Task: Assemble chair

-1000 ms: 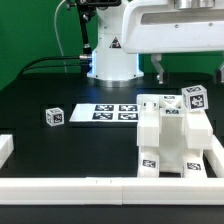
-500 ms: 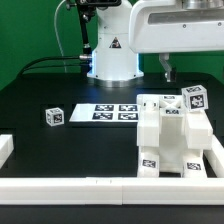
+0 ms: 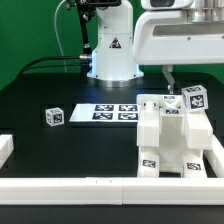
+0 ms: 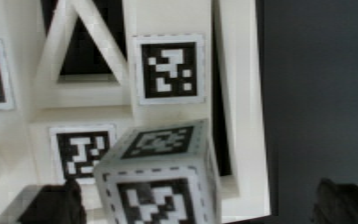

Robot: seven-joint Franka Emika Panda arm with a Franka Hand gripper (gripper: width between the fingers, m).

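The partly joined chair (image 3: 172, 138) is a blocky white structure with square tags, standing at the exterior view's right against the front rail. A tagged block (image 3: 194, 98) rises tilted from its top right. My gripper (image 3: 195, 80) hangs just above that block, one dark finger (image 3: 168, 74) showing beside it. In the wrist view the same tagged block (image 4: 158, 178) sits between the two dark fingertips (image 4: 51, 205), with gaps on both sides; my gripper (image 4: 197, 207) is open and holds nothing. Behind it lies the slotted white panel (image 4: 140, 85) with its tags.
A loose small tagged cube (image 3: 54, 116) lies on the black table at the exterior view's left. The marker board (image 3: 115, 112) lies in the middle. White rails (image 3: 60, 187) border the front and the left. The robot base (image 3: 110, 50) stands at the back.
My gripper has moved toward the exterior view's right and a little lower, to above the chair's top block. Its jaws stayed open. The parts have not moved.
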